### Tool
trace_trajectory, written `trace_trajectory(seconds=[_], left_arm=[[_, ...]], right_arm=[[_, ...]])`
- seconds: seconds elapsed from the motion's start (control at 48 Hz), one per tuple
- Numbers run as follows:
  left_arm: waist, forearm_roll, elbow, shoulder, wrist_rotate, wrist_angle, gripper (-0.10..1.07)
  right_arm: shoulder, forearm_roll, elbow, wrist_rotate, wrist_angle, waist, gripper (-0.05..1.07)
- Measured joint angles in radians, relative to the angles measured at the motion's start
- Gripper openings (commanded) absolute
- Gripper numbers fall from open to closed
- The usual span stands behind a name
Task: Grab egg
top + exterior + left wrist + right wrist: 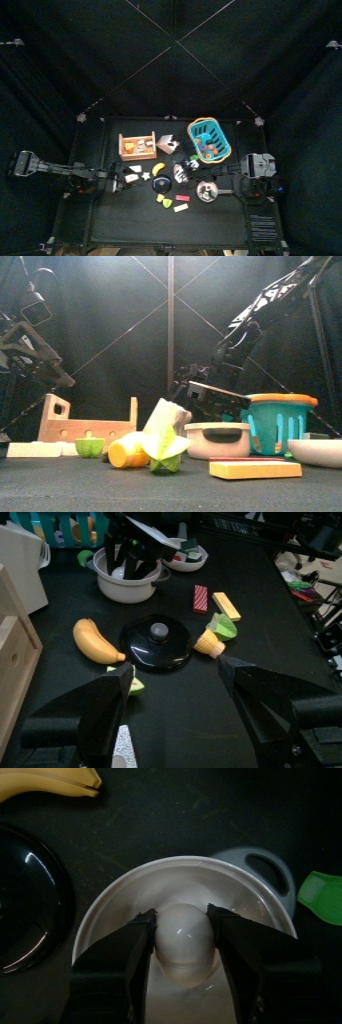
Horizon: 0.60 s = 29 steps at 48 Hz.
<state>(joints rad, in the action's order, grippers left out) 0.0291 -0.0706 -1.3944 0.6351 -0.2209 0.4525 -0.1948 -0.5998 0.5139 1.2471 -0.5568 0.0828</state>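
Observation:
In the right wrist view, the white egg (181,938) lies at the bottom of a white pot (118,893). My right gripper (183,916) reaches down into the pot, its two jaws pressed against the egg's two sides. From the front, that gripper (210,396) dips into the pot (218,441), whose wall hides the egg. My left gripper (174,712) hangs open and holds nothing, on the table's left beside a black lid (163,645).
A banana (96,642), a red block (201,597), a yellow block (227,605) and a cut green and orange piece (214,637) lie around the lid. A wooden rack (138,146) and a teal basket (209,135) stand at the back.

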Motion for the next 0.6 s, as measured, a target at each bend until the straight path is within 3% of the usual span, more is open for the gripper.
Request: trace_trajectory(seconds=[0.604], left_arm=[[0.0, 0.0, 0.002, 0.0, 0.0, 0.0, 1.0]], right_arm=[[0.011, -0.003, -0.002, 0.0, 0.0, -0.006, 0.61]])
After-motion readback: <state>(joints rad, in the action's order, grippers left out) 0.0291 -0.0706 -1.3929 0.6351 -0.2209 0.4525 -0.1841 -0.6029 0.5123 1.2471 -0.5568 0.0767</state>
